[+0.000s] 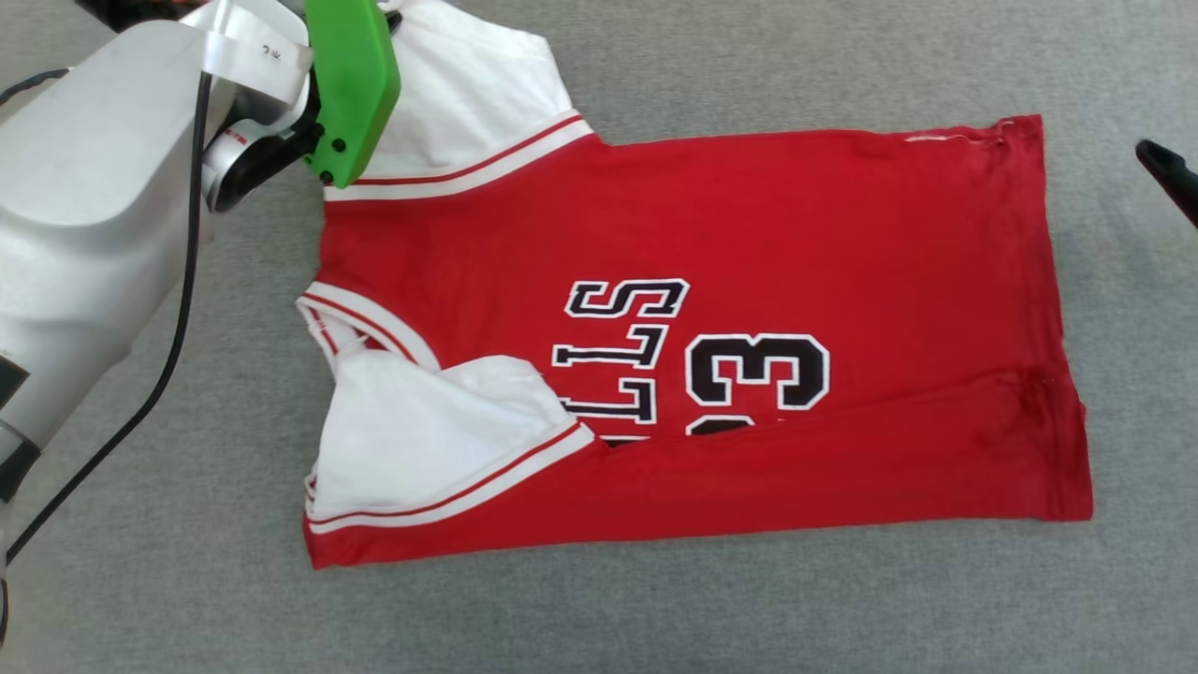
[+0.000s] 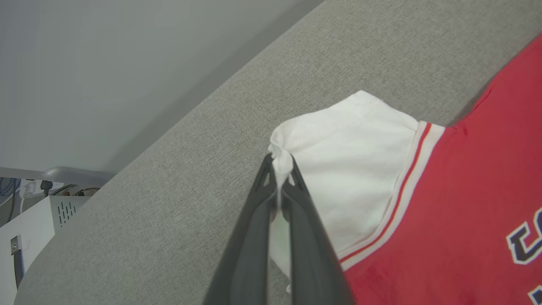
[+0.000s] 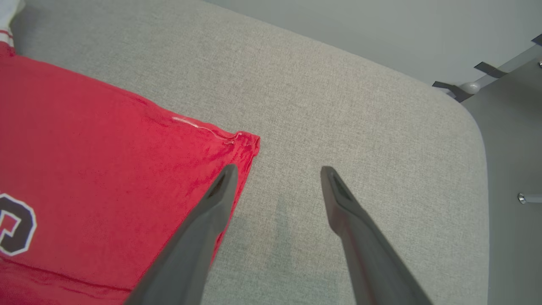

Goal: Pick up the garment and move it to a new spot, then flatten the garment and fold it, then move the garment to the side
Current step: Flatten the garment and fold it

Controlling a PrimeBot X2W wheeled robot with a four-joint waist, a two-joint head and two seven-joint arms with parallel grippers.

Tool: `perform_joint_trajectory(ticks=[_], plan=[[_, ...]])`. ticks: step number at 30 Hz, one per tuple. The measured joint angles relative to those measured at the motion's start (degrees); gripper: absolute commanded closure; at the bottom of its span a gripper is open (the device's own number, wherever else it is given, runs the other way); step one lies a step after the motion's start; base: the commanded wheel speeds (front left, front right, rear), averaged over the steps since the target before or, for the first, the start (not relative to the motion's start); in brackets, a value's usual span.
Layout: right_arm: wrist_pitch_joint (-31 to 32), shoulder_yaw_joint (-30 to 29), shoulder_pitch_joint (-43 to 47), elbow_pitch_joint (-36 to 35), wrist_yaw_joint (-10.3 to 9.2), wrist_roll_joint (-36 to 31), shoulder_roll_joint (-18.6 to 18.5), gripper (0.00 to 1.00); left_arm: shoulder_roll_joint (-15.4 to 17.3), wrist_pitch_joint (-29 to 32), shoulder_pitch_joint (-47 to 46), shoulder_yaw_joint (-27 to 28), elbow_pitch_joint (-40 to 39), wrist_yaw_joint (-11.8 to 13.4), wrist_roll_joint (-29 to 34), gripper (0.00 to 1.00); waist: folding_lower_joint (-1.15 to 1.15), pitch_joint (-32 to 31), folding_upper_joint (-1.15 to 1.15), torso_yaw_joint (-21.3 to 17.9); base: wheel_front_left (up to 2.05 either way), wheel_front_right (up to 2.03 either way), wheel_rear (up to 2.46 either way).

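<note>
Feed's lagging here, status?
Left gripper shut on white sleeve of red jersey-style T-shirt. Right gripper open, near its hem corner. Nothing blocking.

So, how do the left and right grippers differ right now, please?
The left gripper is shut, pinching the white sleeve; the right gripper is open and holds nothing. The left is at the sleeve's edge, the right by a corner of the red shirt. Both have long dark fingers.
</note>
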Motion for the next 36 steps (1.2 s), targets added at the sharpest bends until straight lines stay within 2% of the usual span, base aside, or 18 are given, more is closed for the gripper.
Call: perform_joint_trajectory(ticks=[4,10,19,25,27,36], plan=[[7.78,2.86,-4.65,3.79,0.0,3.12,-1.43,0.0,-0.82,-1.23,-0.02,-0.05,-0.98,0.0,0.01,1.0,0.0,-0.31,0.0,1.99,0.0,0.0,0.0],[12.65,7.99,-10.61,9.53,0.0,3.55,0.73,0.0,-1.74,-2.89,-0.55,-0.1,-2.13,0.0,0.54,1.0,0.0,0.98,0.0,4.29,0.0,0.0,0.0],[11.68,14.23,-15.01,19.69,0.0,0.42,4.28,0.0,-2.26,-4.3,-2.68,-0.14,-3.92,0.0,2.57,1.0,0.0,4.31,0.0,6.28,0.0,0.0,0.0],[10.37,18.19,-17.51,22.81,-0.08,1.02,3.93,0.0,-2.52,-5.14,-3.11,-0.18,-4.13,0.0,3.12,1.0,-0.01,6.23,0.0,7.12,0.0,0.0,0.0],[9.84,19.24,-18.13,23.18,-0.08,2.21,3.53,1.0,-2.49,-5.35,-3.1,-0.22,-3.96,0.0,3.12,1.0,-0.01,6.32,0.0,7.12,0.0,0.0,0.0],[0.16,22.04,-17.6,24.27,-0.05,5.8,3.61,1.0,-1.8,-8.0,-1.82,-0.3,-2.9,0.0,3.08,1.0,0.0,3.22,0.0,6.3,0.0,0.0,0.0]])
